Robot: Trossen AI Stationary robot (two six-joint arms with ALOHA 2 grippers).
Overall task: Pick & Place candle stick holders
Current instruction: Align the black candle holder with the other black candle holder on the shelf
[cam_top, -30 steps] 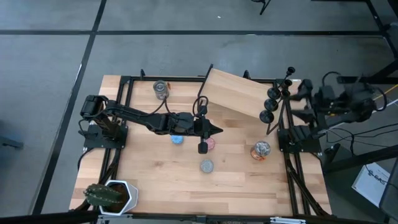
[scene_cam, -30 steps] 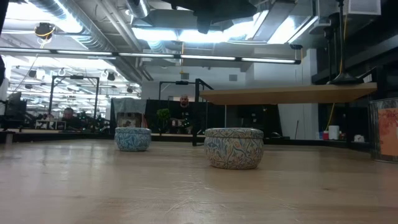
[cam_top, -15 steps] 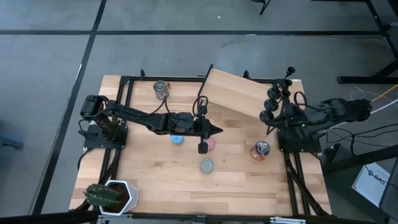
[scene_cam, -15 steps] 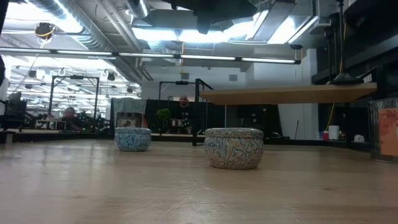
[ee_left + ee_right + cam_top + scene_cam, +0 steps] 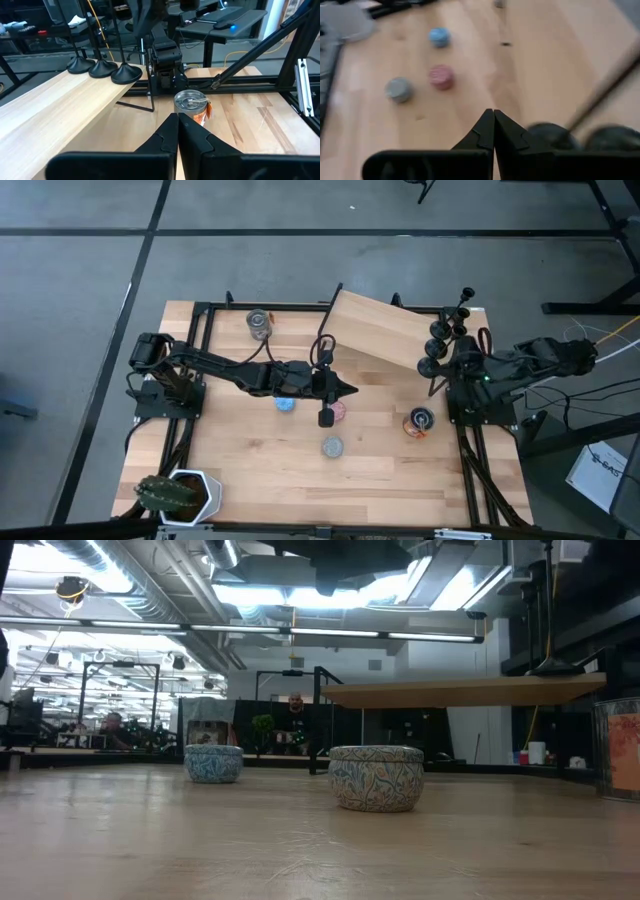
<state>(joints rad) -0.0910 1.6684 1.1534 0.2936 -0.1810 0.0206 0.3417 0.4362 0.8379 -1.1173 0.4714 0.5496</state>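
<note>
Three black candle stick holders (image 5: 437, 346) stand by their round bases (image 5: 102, 67) in a row on the right end of a raised, slanted wooden board (image 5: 375, 328). My right gripper (image 5: 452, 368) hovers just beside them on the table's right side. It is shut with nothing between its fingers (image 5: 493, 114); two dark bases (image 5: 550, 135) show blurred close by. My left gripper (image 5: 347, 389) hangs shut over the table's middle, near the board's front edge, and holds nothing (image 5: 177, 118).
One shiny can (image 5: 419, 421) stands front right of the board and another (image 5: 259, 323) at the far left. Blue (image 5: 286, 404), pink (image 5: 337, 410) and grey (image 5: 332, 446) discs lie mid-table. A potted plant (image 5: 175, 495) sits at the near left corner.
My right arm has come down from higher up near the candle stick holders and now reaches out beside them. The holders and the board stand as before.
</note>
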